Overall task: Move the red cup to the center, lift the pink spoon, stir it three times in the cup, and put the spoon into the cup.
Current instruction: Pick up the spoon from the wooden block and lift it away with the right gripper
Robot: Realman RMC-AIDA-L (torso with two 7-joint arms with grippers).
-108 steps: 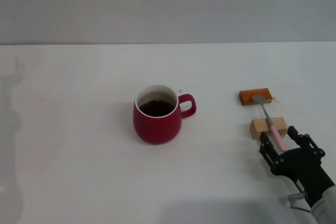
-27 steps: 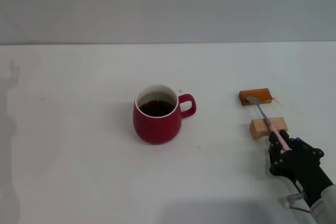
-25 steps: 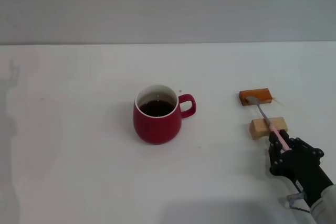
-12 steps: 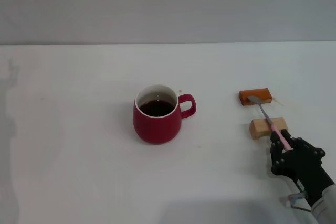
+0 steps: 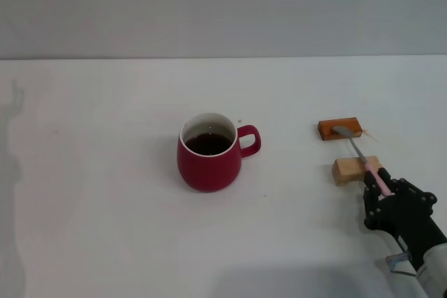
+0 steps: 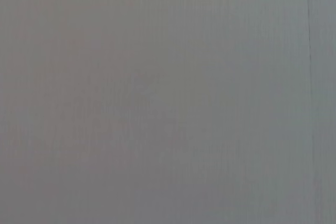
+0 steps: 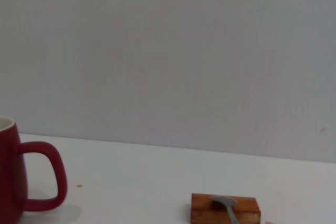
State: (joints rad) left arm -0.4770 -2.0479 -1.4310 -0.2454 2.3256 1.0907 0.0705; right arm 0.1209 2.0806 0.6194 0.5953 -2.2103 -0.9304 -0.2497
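Observation:
The red cup (image 5: 209, 153) stands near the middle of the white table, handle toward the right, dark liquid inside; its handle side also shows in the right wrist view (image 7: 31, 174). The pink spoon (image 5: 363, 156) is at the right, its grey bowl over an orange-brown block (image 5: 340, 128) and its neck over a pale wooden block (image 5: 356, 169). My right gripper (image 5: 383, 188) is shut on the spoon's pink handle end. The spoon's bowl shows in the right wrist view (image 7: 224, 203). The left gripper is out of view.
The orange-brown block also shows in the right wrist view (image 7: 226, 211). The white table (image 5: 105, 193) stretches wide to the left of the cup. A grey wall runs behind the table. The left wrist view shows only a plain grey surface.
My right gripper closed on the spoon's pink handle, then shifted slightly right and away from me. The spoon's bowl still rests on the orange-brown block. The cup has not moved.

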